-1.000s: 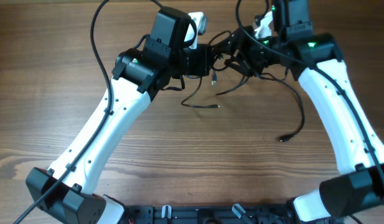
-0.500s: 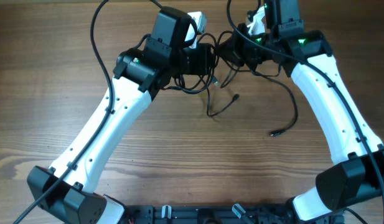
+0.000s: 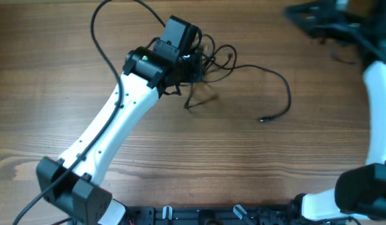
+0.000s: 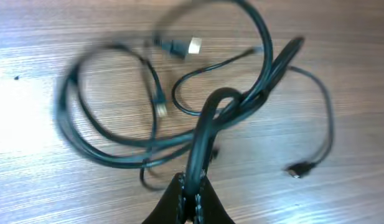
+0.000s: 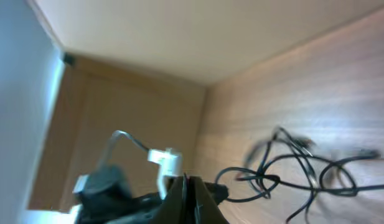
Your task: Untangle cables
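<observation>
Left wrist view tells the most. The left fingers (image 4: 173,202) are clamped on a thick doubled loop of the cables (image 4: 210,118), which rises straight out from between them. Just past that grip, several strands cross in a knot. A wide loop spreads off to one side of the fingers. A silver-tipped plug (image 4: 193,45) hangs in the air below the fingers, and a thin strand curves off to the other side.

From overhead, the bunch sits right at the left fingers. One long cord (image 3: 277,81) sweeps away from them and ends in a small plug (image 3: 263,120) well apart from the knot.

The right fingers (image 5: 178,208) look pressed together with nothing that I can see between them. They hang well away from the bunch, which shows far ahead of them, smeared by blur. The right arm (image 3: 374,94) is itself a blur in the overhead view.

I'd say the job is only partly under way. That one long cord is drawn out most of its length, though its near end seems to run back into the bunch. The other loops overlap at the left fingers, and no cord lies fully on its own. Most of the separating is left to do.
</observation>
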Controlling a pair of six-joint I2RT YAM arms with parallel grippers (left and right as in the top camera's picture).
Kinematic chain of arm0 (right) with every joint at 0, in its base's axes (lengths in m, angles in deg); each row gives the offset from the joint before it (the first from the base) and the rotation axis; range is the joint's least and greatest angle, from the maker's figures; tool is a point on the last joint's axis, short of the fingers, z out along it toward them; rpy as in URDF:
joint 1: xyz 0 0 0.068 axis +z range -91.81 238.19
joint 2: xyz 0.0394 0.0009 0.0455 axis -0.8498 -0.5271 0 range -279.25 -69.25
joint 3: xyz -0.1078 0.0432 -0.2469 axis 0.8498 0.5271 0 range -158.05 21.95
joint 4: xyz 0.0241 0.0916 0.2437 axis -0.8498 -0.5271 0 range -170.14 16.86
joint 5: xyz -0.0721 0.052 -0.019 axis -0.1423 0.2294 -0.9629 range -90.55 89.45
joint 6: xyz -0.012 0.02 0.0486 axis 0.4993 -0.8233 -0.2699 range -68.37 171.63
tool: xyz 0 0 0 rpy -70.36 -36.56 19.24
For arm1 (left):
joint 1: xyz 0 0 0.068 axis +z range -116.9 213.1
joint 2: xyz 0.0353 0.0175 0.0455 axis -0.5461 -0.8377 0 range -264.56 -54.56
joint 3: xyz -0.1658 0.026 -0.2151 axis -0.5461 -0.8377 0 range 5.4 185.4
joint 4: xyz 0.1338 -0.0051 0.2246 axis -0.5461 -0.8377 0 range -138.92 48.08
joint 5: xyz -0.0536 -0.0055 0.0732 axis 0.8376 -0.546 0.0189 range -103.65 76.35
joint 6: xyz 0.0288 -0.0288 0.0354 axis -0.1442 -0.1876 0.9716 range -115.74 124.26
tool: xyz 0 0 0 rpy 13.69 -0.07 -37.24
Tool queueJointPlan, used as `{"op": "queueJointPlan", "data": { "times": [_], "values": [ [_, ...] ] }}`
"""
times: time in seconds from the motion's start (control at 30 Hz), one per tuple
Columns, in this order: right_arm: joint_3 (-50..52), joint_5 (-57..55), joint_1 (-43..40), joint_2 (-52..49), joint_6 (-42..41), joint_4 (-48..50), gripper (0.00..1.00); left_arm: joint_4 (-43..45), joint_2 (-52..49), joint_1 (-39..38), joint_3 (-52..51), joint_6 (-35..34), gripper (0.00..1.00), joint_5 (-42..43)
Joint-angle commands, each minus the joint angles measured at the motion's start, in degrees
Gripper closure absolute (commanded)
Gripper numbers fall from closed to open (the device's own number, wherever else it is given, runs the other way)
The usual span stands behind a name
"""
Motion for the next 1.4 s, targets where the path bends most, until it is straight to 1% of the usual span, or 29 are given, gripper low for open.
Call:
{"op": "queueJointPlan", "data": {
  "times": [0.0,0.03,0.1,0.13,0.2,0.23,0.3,0.33,0.4,0.43,0.5,0.57,0.67,0.73,0.77,0.87,1.07,1.1,1.13,1.17,1.2,1.23,1.33,1.37],
  "values": [
    [-0.92,8.15,-6.05,1.16,-0.9,-0.09,0.96,0.33,-0.57,0.81,-0.2,0.04,0.96,-1.97],
    [-0.92,8.35,-6.45,1.16,-0.24,-0.15,0.96,0.57,-0.57,0.79,-0.2,0.02,0.96,-1.7],
    [-0.9,7.54,-5.38,1.16,2.93,-2.64,0.95,1.88,-0.57,0.79,-0.2,0.02,0.96,1.77],
    [-0.9,5.6,-4.0,1.16,4.98,-5.29,0.91,3.48,-0.57,0.79,-0.2,0.02,0.96,5.46],
    [-0.9,-0.72,-0.48,1.16,8.74,-11.43,0.75,7.08,-0.57,0.79,-0.2,0.02,0.96,13.0],
    [-0.9,-4.66,2.97,1.16,10.56,-14.4,0.67,10.54,-0.57,0.79,-0.17,-0.07,0.96,18.03],
    [-0.9,-8.09,7.67,1.14,11.56,-15.82,0.58,13.29,-0.57,0.79,-0.17,-3.04,0.96,19.76],
    [-0.9,-10.19,10.16,1.09,11.52,-16.09,0.56,14.03,-0.57,0.79,-0.2,-4.63,0.96,19.76],
    [-0.9,-16.17,14.95,0.85,11.21,-17.11,0.56,15.06,-0.57,0.79,-0.17,-7.63,0.96,19.78],
    [-0.9,-21.16,17.86,0.76,9.03,-18.1,0.56,15.45,-0.57,0.79,-0.17,-9.14,0.96,19.8],
    [-0.9,-25.66,20.87,0.76,7.23,-18.16,0.55,15.56,-0.57,0.79,-0.17,-11.63,0.96,19.78],
    [-0.9,-30.86,24.02,0.68,5.07,-18.18,0.53,15.93,-0.57,0.79,-0.17,-12.2,0.96,20.85],
    [-0.9,-34.18,26.03,-0.96,2.32,-18.03,0.6,15.96,-0.57,0.79,-0.17,-12.22,0.96,23.63],
    [-0.9,-33.94,26.23,-2.43,1.86,-18.1,0.62,16.13,-0.57,0.79,-0.17,-12.2,0.96,24.76],
    [-0.9,-33.64,26.43,-4.02,0.81,-17.97,0.65,16.35,-0.57,0.79,-0.17,-12.2,0.96,24.92],
    [-0.9,-30.21,27.28,-7.13,0.83,-16.17,0.71,16.57,-0.57,0.79,-0.17,-12.17,0.96,25.14],
    [-0.9,-29.83,30.23,-11.23,-0.63,-14.21,0.73,16.55,-0.57,0.79,-0.17,-12.17,0.96,25.16],
    [-0.9,-29.81,30.27,-11.37,-0.63,-13.9,0.77,16.55,-0.57,0.79,-0.17,-12.17,0.96,25.16],
    [-0.9,-29.79,30.18,-11.37,-0.59,-13.16,0.89,16.55,-0.57,0.79,-0.17,-12.15,0.96,25.11],
    [-0.9,-28.96,29.97,-11.32,-0.42,-12.35,0.96,16.55,-0.57,0.81,-0.17,-11.8,0.96,25.07],
    [-0.92,-27.45,29.62,-11.3,-0.2,-11.37,0.96,16.5,-0.57,0.81,-0.17,-11.45,0.96,24.76],
    [-0.92,-25.51,28.89,-11.1,0.76,-10.34,0.96,15.91,-0.57,0.79,-0.17,-11.47,0.96,23.28],
    [-0.92,-16.76,23.06,-8.24,2.16,-7.96,0.96,9.79,-0.57,0.81,-0.17,-11.47,0.96,10.1],
    [-0.92,-12.39,20.52,-7.23,2.43,-6.95,0.96,8.2,-0.57,0.81,-0.2,-11.47,0.96,7.1]
  ]
}}
